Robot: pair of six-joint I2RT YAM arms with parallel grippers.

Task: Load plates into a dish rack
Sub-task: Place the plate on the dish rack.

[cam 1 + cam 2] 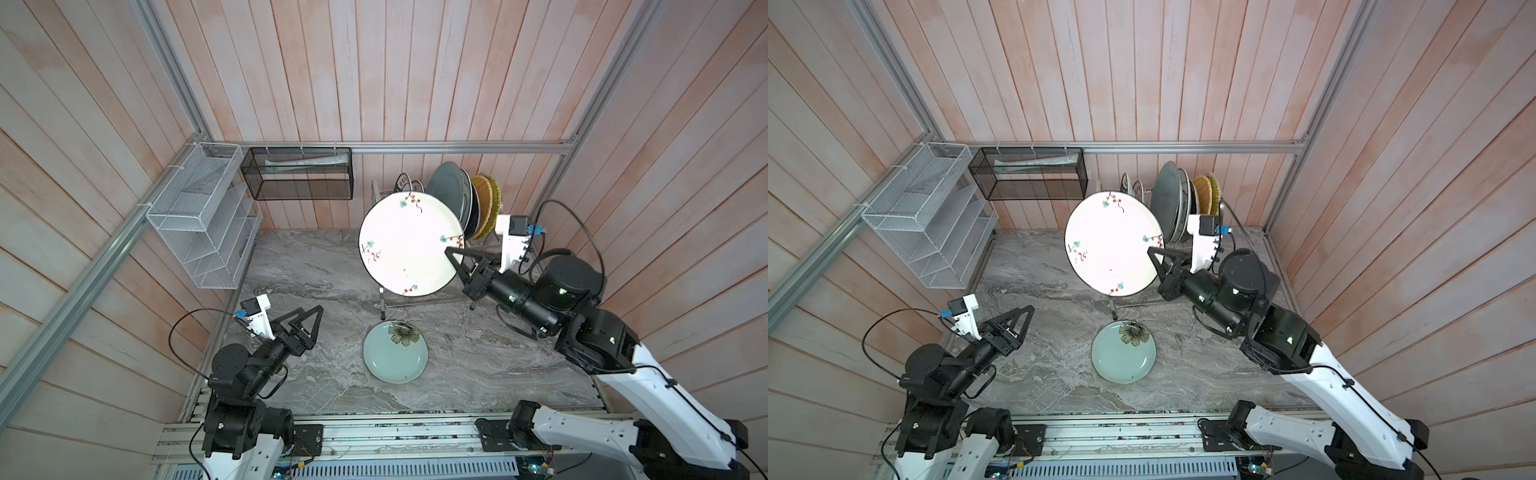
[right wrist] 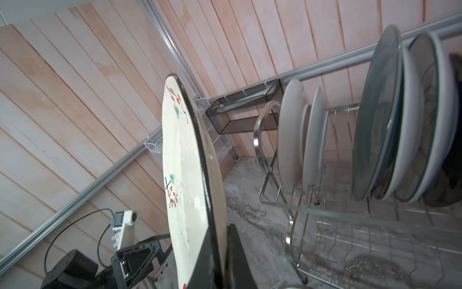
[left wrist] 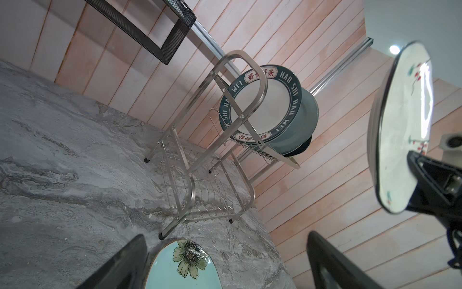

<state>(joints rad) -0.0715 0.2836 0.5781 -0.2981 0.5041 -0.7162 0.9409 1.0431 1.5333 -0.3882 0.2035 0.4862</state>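
The large round cream plate with red-berry sprigs [image 1: 409,245] is held in the air, tilted nearly on edge, just in front of the two-tier shiny steel wire dish rack [image 3: 187,172] and apart from it. It is pinched only at its rim by the right gripper [image 1: 451,253], whose jaws are closed tight on it. With so narrow a hold, the plate could swing or slip. If it is brought in askew, the curved end frame or the racked plates could be struck.

A pale blue round plate with a painted flower [image 1: 395,353] lies on the grey marbled tabletop [image 1: 311,270] below and could be hit by a fall. The left gripper [image 1: 309,318] is spread wide, with nothing in it.

On the upper tier stand a white plate with a dark lettered rim [image 3: 260,105], a grey plate [image 1: 444,187] and woven yellow plates [image 1: 484,195]. No plate is seen on the lower tier.
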